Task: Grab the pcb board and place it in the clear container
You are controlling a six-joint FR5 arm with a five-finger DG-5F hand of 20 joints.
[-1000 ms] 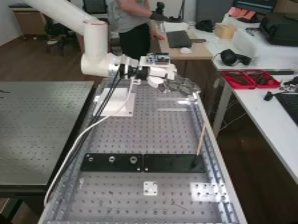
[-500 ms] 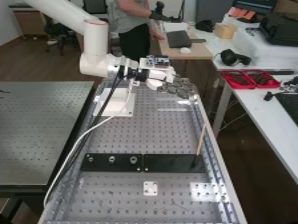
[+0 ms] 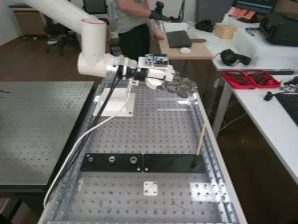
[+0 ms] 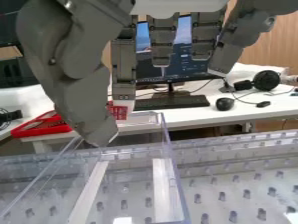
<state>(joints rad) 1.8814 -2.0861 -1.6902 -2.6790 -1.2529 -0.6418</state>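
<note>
Shifted slightly toward the high view's left, one hand (image 3: 176, 86) has its fingers open near one clear, straight-walled container (image 4: 174, 175).

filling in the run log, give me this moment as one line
hand: fingers open, near clear container | container: on perforated bench, far end | stick: tilted, lower end at dark plate
</note>
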